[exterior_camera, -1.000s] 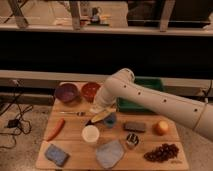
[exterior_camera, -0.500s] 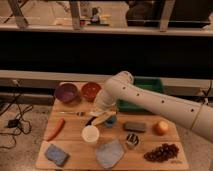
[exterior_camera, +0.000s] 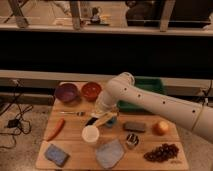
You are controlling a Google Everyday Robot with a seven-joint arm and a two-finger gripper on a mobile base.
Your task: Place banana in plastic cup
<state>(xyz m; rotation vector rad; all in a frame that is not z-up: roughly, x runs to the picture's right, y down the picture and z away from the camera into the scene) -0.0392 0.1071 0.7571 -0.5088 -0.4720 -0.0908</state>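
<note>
The banana (exterior_camera: 106, 119) is pale yellow and hangs tilted in my gripper (exterior_camera: 99, 119), just above and to the right of the white plastic cup (exterior_camera: 90, 134). The gripper is shut on the banana; its light fingers show near the banana's upper middle. The cup stands upright near the middle of the wooden table (exterior_camera: 75, 150), and I see nothing inside it. My white arm (exterior_camera: 150, 102) reaches in from the right and hides part of the table behind it.
An orange-red carrot (exterior_camera: 55, 129) lies left of the cup. A purple bowl (exterior_camera: 66, 92), a red bowl (exterior_camera: 91, 90) and a green bin (exterior_camera: 150, 85) stand at the back. A blue sponge (exterior_camera: 56, 154), grey cloth (exterior_camera: 110, 153), grapes (exterior_camera: 161, 152) and an orange fruit (exterior_camera: 161, 128) lie in front.
The gripper with the banana has shifted slightly down toward the cup. Nothing else on the table has moved.
</note>
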